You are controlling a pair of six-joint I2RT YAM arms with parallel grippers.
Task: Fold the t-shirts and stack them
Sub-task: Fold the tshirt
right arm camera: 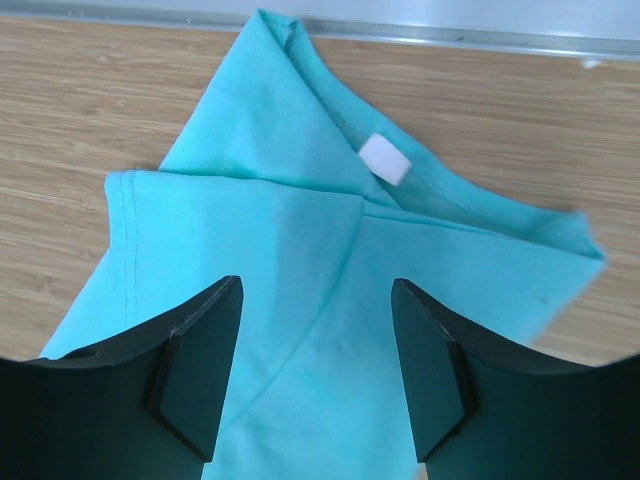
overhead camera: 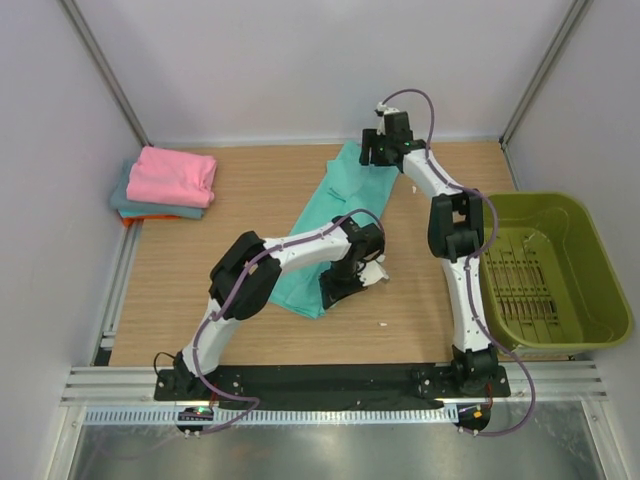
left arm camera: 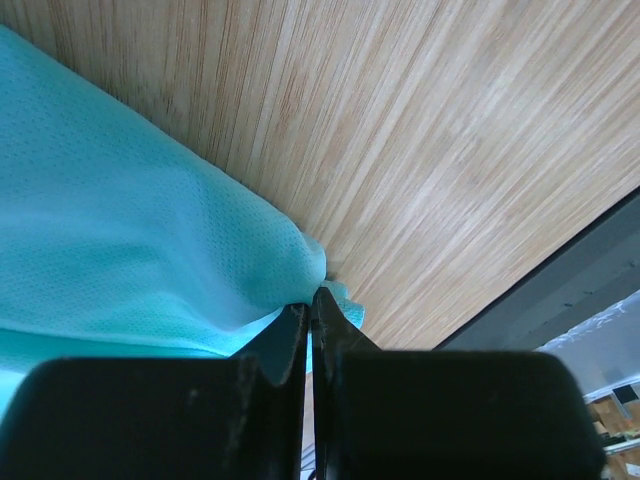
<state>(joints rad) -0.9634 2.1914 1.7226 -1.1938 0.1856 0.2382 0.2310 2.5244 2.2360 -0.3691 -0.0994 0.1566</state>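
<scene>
Pink-topped folded stack (overhead camera: 172, 177) sits well off to the left of the left gripper (left arm camera: 308, 305), which is pinched tight on the teal t-shirt (overhead camera: 330, 200) at its near edge. Right gripper (right arm camera: 316, 300) is spread wide and empty, just above the collar end. Looks mid-fold; next the right likely needs to grab the cloth below it.

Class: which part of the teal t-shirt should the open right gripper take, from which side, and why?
Probably the collar end of the teal t-shirt, by the white label, from above: the layers lie flat and the right gripper hangs open over them.
</scene>
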